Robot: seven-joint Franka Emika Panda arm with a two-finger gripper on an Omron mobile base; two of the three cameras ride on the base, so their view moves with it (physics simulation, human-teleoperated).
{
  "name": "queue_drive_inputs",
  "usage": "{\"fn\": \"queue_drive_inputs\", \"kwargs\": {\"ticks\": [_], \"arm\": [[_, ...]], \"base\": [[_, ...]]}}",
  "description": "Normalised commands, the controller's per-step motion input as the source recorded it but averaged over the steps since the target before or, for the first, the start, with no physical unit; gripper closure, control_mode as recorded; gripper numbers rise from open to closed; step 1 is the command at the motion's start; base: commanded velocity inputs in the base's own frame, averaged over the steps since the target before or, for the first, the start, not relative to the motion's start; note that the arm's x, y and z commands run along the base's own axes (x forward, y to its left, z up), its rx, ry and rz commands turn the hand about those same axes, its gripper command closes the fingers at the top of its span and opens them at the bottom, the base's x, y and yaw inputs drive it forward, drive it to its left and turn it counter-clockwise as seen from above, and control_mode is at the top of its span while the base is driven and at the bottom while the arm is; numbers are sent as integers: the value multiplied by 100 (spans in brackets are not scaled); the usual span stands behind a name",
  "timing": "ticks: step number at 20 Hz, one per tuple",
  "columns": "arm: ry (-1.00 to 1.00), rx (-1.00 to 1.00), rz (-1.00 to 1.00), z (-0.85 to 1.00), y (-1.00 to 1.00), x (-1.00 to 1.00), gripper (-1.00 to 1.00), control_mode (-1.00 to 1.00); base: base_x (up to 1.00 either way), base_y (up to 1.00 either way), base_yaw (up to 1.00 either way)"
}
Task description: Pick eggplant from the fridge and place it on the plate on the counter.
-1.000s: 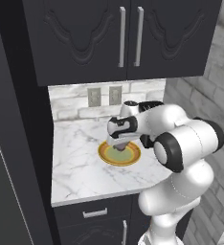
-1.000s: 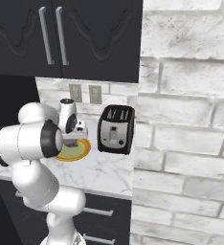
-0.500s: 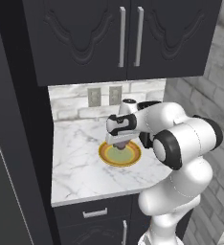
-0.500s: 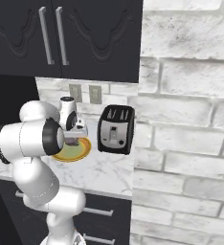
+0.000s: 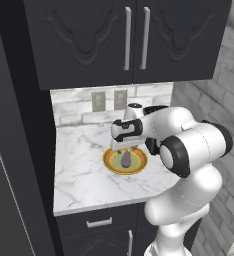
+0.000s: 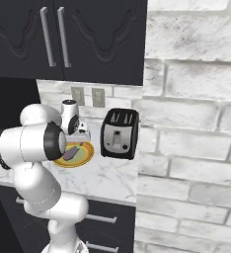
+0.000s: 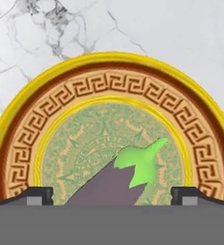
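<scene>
Eggplant lying on the plate, directly beneath the gripper, purple body between the two dark fingertips and green stem end pointing away from the hand. Fingertips standing spread wide, one at each side, clear of the eggplant with plate showing in the gaps; pinching nothing. Seen from the left base camera, gripper hovering just above the eggplant, which is resting near the middle of the plate. Beyond the hand, plate sitting on the counter; from the right base camera, plate and eggplant lying just below the hand, toaster standing off to one side, wall outlets further back, dark cabinets overhead.

Judging the release step as being in hand: eggplant apparently delivered, placing looking essentially done. Next move probably calling for a straight lift away from the plate, keeping the fingers spread so as not to nudge the eggplant or drag it off.
</scene>
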Motion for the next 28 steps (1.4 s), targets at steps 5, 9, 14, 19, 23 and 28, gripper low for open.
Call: {"fn": "queue_drive_inputs", "kwargs": {"ticks": [5,9,14,19,23,28], "arm": [[0,0,0,10,0,-7,-100,-100],[0,0,-3,34,0,-31,-100,-100],[0,0,-5,43,0,-69,-100,-100],[0,0,-7,25,-5,-81,-100,-100],[0,0,-6,11,-12,-84,-100,-100],[0,0,-9,32,-25,-98,-100,-100]], "base": [[0,0,0],[0,0,0],[0,0,0],[0,0,0],[0,0,0],[0,0,0]]}}
